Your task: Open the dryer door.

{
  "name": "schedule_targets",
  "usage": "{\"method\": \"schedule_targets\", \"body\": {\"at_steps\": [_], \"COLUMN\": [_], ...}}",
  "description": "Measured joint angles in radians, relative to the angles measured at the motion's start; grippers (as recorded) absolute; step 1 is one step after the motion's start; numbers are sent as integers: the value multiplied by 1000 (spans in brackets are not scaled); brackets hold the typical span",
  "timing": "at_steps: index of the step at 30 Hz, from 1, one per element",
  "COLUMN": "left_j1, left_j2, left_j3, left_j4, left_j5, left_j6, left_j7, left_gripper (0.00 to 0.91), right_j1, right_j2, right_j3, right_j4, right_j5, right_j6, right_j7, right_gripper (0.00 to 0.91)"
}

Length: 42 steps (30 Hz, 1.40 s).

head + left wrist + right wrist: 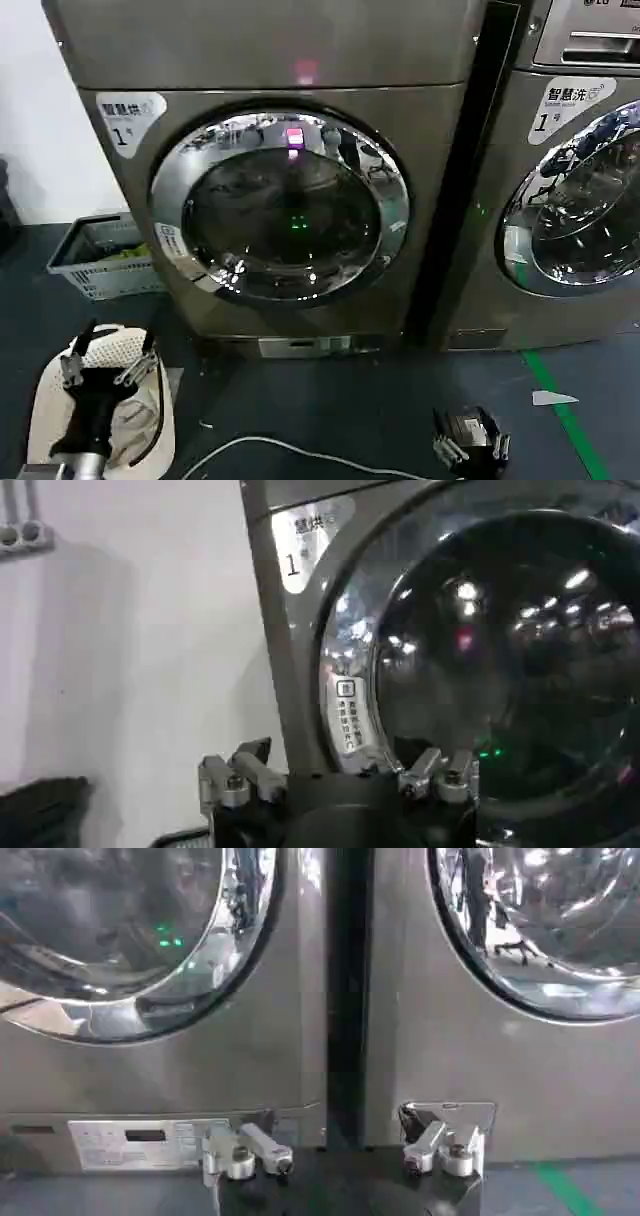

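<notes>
The dryer door (280, 205) sits closed at the centre of the head view, its chrome rim ringing dark glass, a small white sticker (168, 243) on the rim's left. My left gripper (108, 360) hangs low in the lower left of the frame, fingers spread wide and pointing up toward the door, gripping nothing. My right gripper (470, 442) rests near the bottom edge, right of centre, partly cut off; its fingers stand apart and empty. A grey basket (100, 258) sits left of the dryer. The neighbouring LG machine (560, 180) is cropped at the right.
</notes>
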Motion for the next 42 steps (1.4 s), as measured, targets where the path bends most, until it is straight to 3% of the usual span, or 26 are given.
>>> {"method": "schedule_targets", "body": {"at_steps": [8, 16, 23, 29, 42], "left_j1": [10, 52, 92, 114, 111], "left_j2": [18, 30, 9, -1, -30], "left_j3": [-15, -46, -51, -52, -45], "left_j4": [-32, -68, -101, -119, -135], "left_j5": [-17, -28, -22, -8, 24], "left_j6": [19, 19, 17, 5, 6], "left_j7": [5, 10, 19, 31, 46], "left_gripper": [907, 907, 907, 907, 907], "right_j1": [113, 332, 572, 792, 1191], "right_j2": [-168, -380, -497, -539, -497], "right_j3": [-62, -222, -386, -553, -838], "right_j4": [18, -16, -63, -109, -231], "right_j5": [19, 103, 184, 231, 355], "right_j6": [9, -16, -24, -24, -28], "right_j7": [-76, -121, -133, -119, -126], "right_gripper": [907, 907, 907, 907, 907]}}
